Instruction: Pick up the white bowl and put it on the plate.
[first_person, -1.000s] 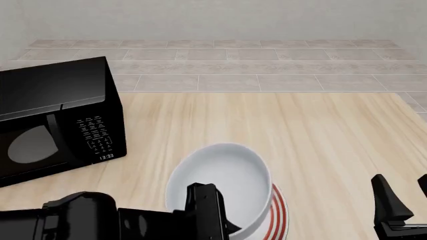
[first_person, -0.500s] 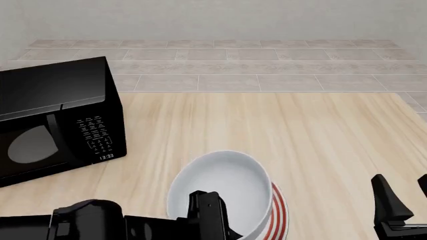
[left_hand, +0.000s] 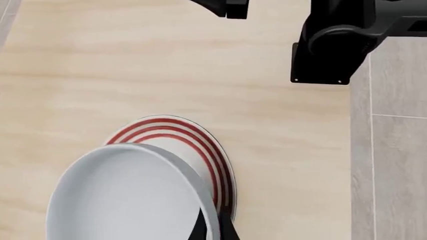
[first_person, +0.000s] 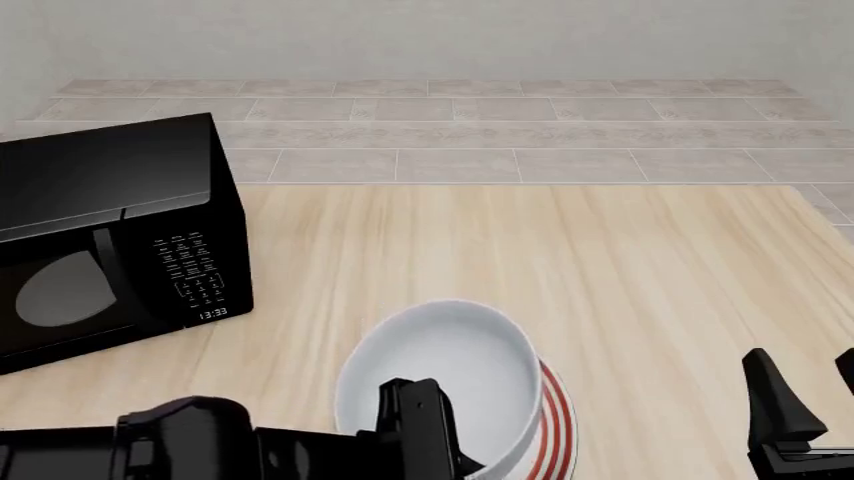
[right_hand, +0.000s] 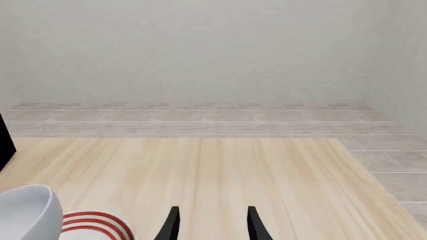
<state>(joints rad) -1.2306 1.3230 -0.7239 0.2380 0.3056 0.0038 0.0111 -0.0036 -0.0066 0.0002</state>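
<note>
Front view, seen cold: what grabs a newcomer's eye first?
The glossy white round bowl, tilted at the table's near edge with the left gripper on its rim, partly over the flat red-ringed plate. Next, the black microwave on the table's left. The right gripper hangs open, off to the right.

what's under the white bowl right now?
The flat red-ringed plate lies under the plain glossy white bowl, its rings showing only past the bowl's right side. The rest is covered, and whether the bowl's base touches it can't be seen. The left gripper pinches the rim.
</note>
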